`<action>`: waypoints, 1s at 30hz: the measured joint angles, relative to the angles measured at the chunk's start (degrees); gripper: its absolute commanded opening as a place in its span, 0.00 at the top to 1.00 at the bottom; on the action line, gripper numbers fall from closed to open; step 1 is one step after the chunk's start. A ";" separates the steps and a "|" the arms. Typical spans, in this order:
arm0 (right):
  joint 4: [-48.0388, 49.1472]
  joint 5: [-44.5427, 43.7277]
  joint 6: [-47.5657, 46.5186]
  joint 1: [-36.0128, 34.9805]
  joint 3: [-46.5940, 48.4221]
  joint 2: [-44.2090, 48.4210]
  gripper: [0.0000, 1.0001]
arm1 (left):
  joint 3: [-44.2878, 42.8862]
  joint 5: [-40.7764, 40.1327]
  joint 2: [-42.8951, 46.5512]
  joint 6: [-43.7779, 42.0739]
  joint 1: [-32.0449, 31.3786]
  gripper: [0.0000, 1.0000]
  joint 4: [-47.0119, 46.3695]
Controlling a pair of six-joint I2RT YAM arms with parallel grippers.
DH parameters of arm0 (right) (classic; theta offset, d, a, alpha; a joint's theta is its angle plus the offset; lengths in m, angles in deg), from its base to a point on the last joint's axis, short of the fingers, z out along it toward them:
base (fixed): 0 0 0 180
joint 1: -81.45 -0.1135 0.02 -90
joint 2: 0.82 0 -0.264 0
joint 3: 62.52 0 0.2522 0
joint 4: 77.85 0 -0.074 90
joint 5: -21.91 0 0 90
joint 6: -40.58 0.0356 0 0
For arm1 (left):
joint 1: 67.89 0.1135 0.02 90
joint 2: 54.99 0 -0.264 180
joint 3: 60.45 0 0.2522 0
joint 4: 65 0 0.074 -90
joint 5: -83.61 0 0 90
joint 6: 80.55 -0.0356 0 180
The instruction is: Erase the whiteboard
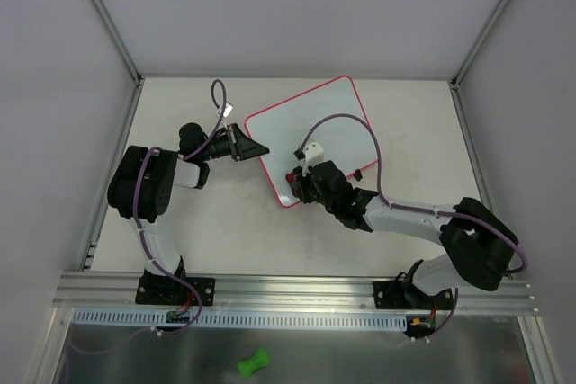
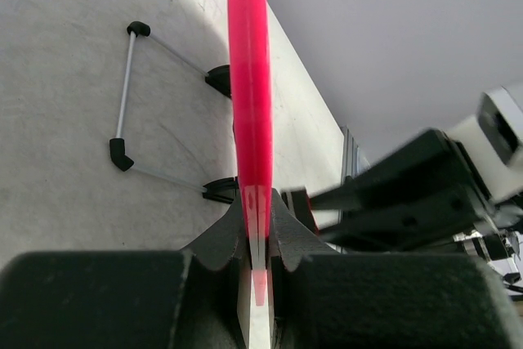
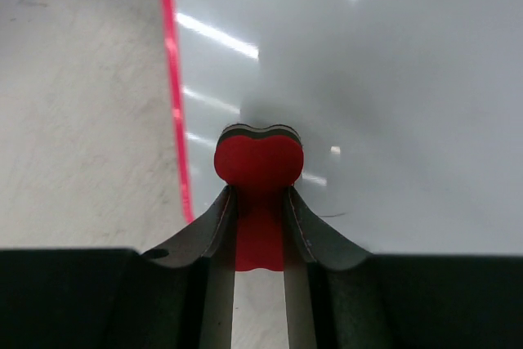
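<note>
Enclosure: plain pale grey panels on three sides, with metal posts (image 1: 108, 15) rising from the far corners. The counter (image 1: 225, 231) is off-white and matt, with faint grey scuffing. A ribbed aluminium rail (image 1: 297, 290) along its near edge carries both arm bases. In front of the rail, a small green bone-shaped item (image 1: 254, 363) lies on a darker grey surface.

The whiteboard (image 1: 310, 137) sits at the middle of the counter toward the far side, turned askew to the counter's edges. In the right wrist view its face is white and glossy, showing light reflections and one faint thin dark mark (image 3: 331, 217). A wire stand (image 2: 122, 96) with black feet shows at its underside.

Left jaws: closed tight on the board's red rim (image 2: 249, 79) at its left edge.

Right jaws: closed on a red eraser (image 3: 258, 157), which is held at the board face near the near corner, just inside the rim. Whether it touches the board cannot be confirmed.
</note>
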 measured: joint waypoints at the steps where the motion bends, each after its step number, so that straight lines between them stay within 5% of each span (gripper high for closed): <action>1: 0.66 -0.31 0.04 1.16 -0.79 -0.02 1.00 | 0.00 0.02 0.00 0.00 0.00 1.00 0.00; 17: 10.05 -15.26 2.32 0.70 -3.48 -7.21 1.00 | -0.02 -0.92 0.00 -1.11 0.13 1.00 -0.07; 30: 9.25 -21.07 9.64 9.75 -3.37 -6.49 1.00 | -0.04 -1.09 0.00 -1.07 0.11 1.00 -0.07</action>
